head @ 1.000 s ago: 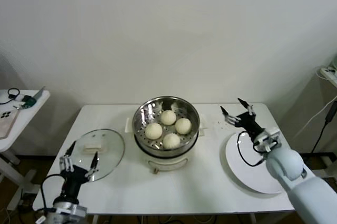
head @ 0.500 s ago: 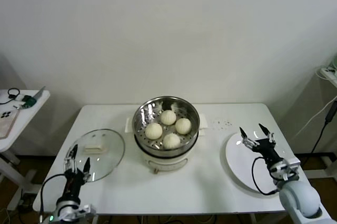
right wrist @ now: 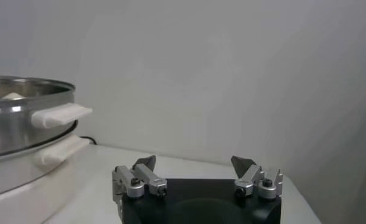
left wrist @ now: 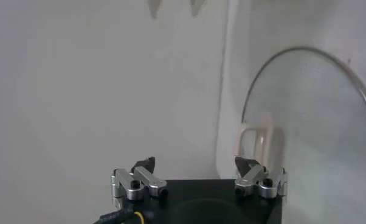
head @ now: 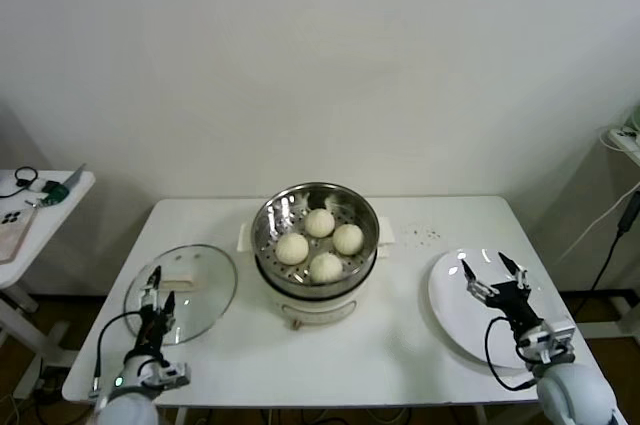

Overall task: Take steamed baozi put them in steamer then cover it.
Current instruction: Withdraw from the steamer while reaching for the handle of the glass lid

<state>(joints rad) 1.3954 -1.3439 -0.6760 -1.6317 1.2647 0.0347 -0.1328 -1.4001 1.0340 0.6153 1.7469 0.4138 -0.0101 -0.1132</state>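
Several cream-white baozi [head: 319,244] sit inside the shiny steel steamer [head: 268,217] on its cream-white pot base, mid-table. The steamer also shows in the right wrist view [right wrist: 25,122]. The round glass lid [head: 195,297] lies flat on the table left of the steamer and shows in the left wrist view [left wrist: 317,115]. My left gripper [head: 158,287] is open and empty at the lid's near edge. My right gripper [head: 494,273] is open and empty above the white plate [head: 455,320].
The table's front edge runs just below both grippers. A side table [head: 40,205] with small items stands at the far left. Cables hang at the far right.
My right gripper has drawn back from beside the steamer toward the near right, over the plate. My left gripper has shifted slightly right along the lid's near edge.
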